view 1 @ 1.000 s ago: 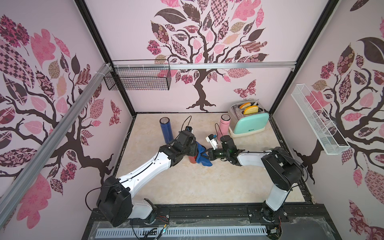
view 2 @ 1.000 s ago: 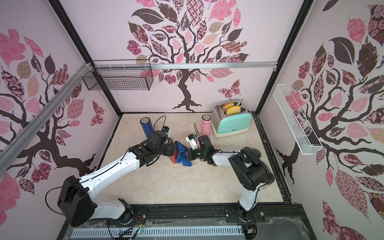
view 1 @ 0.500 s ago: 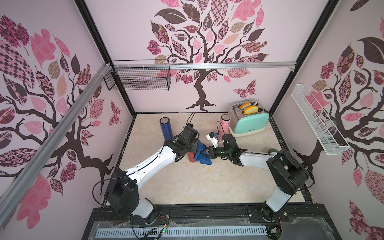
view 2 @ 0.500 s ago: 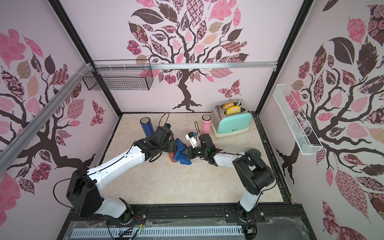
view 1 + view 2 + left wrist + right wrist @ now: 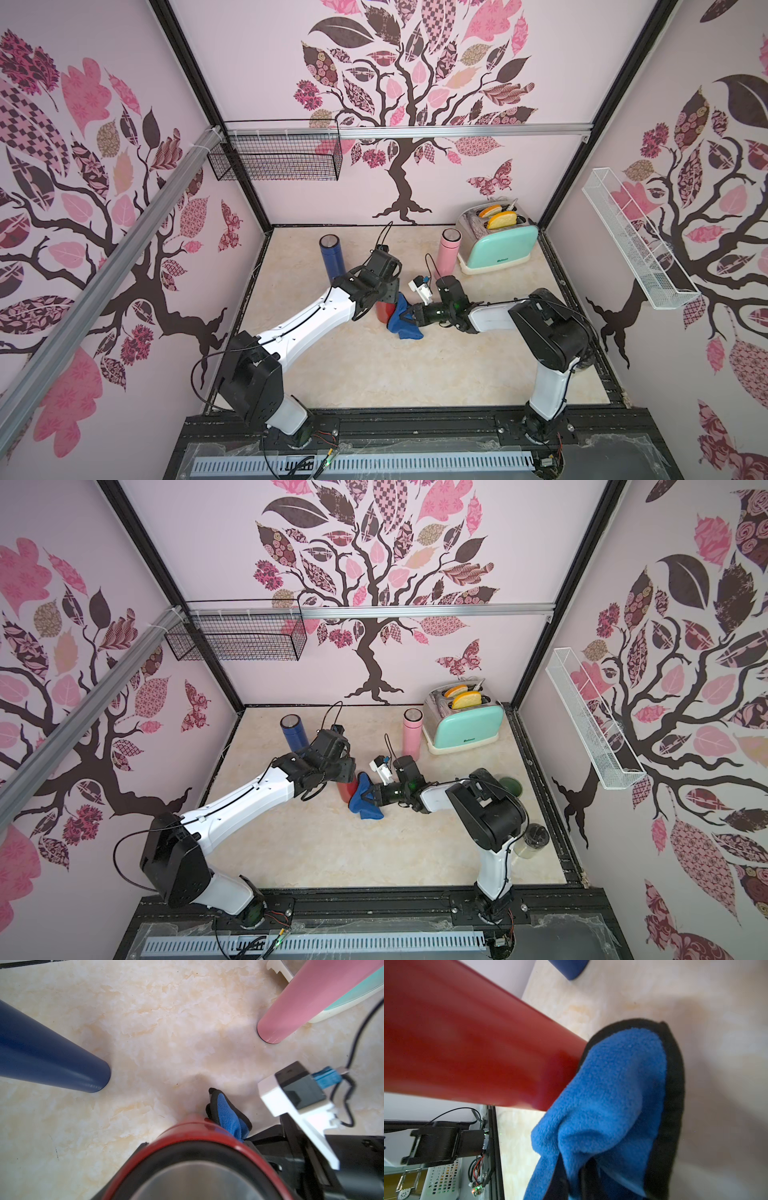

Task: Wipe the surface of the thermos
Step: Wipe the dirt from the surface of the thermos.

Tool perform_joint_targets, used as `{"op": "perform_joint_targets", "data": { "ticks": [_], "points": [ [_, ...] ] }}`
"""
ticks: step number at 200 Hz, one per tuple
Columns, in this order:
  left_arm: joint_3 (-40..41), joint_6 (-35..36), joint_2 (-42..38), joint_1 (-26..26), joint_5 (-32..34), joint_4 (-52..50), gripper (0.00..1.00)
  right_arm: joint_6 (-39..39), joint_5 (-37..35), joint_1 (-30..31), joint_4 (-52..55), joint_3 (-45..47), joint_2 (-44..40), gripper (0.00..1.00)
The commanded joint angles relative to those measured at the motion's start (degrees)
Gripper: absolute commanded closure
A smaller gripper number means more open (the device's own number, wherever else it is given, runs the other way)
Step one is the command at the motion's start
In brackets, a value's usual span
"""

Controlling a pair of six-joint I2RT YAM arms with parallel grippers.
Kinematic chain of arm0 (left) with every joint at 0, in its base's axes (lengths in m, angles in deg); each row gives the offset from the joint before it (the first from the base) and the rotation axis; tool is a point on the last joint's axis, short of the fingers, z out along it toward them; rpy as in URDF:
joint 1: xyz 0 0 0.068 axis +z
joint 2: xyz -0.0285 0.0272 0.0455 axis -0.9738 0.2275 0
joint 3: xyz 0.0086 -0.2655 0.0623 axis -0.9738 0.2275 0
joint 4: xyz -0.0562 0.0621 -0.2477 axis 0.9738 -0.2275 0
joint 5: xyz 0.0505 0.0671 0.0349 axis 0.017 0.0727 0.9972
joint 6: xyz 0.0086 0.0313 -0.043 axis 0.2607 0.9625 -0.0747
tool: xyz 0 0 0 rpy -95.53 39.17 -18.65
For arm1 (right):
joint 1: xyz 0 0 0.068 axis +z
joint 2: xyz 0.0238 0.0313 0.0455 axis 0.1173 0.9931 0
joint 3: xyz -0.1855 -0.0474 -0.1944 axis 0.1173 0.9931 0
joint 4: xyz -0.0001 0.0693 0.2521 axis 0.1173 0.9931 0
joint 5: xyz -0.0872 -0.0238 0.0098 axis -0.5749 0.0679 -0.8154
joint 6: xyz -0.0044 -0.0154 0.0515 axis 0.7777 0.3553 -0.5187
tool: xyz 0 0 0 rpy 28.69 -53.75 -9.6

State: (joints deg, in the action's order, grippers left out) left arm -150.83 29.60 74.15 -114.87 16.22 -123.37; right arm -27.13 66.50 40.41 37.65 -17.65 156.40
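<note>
The thermos [image 5: 383, 312] stood near the middle of the bench [image 5: 374, 374], about upright, with the left fingers [image 5: 387, 294] coming down over its top from the left and closed around its upper part. In the left wrist view its top filled the bottom centre of the frame, with black finger parts at both sides. The right fingers [image 5: 409, 318] reached in low from the right, pressed together on a bunched cloth [image 5: 403, 326]. The cloth lay against the right side of the thermos, low on the wall, and covered the foot on that side. Its lower fold trailed onto the bench toward the near side.

The thermos was a smooth, glossy red cylinder. Its top was a dull metal disc inside a black ring and a red rim. The cloth was blue and fleecy, with a nubbly pile and a black bound edge, and it was folded into soft lobes. The bench was cream, marbled and slightly shiny.

A matte blue bottle [image 5: 332, 257] stood far-left of the thermos and a pink bottle [image 5: 446, 255] far-right, both smooth cylinders well apart from it. A mint toaster [image 5: 498, 245] stood just right of the pink bottle.
</note>
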Motion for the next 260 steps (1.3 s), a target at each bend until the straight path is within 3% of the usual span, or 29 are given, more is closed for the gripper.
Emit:
{"op": "perform_joint_targets", "data": {
  "ticks": [1, 49, 96, 126, 152, 214, 260],
  "points": [
    [-1.8, -0.3, 0.9, -0.3, -1.5, 2.1, 1.0, 1.8, -0.3, 0.8, 0.0, -0.2, -2.1, 1.0],
    [-6.3, 2.2, 3.9, 0.0, -1.3, -1.1, 1.0, 10.0, -9.0, 2.0, 13.5, 1.2, -14.0, 1.0],
    [-11.2, 5.3, 6.0, 2.4, -5.8, -2.7, 1.0, 20.9, -28.5, 6.7, 29.6, 1.9, -26.8, 1.0],
    [-13.7, 6.6, 7.3, 3.9, -8.3, -3.6, 1.0, 28.0, -41.9, 10.4, 34.8, 0.6, -29.7, 1.0],
    [-15.5, 7.6, 8.6, 4.2, -9.3, -4.3, 1.0, 34.7, -52.4, 13.8, 32.3, 1.9, -30.6, 1.0],
    [-15.8, 8.9, 10.8, 4.2, -12.7, -3.8, 1.0, 55.7, -66.6, 23.5, 13.9, 9.2, -31.8, 1.0],
    [-15.2, 9.6, 11.2, 4.1, -14.1, -4.4, 1.0, 70.1, -73.8, 27.8, 4.1, 6.8, -27.6, 1.0]
  ]
}}
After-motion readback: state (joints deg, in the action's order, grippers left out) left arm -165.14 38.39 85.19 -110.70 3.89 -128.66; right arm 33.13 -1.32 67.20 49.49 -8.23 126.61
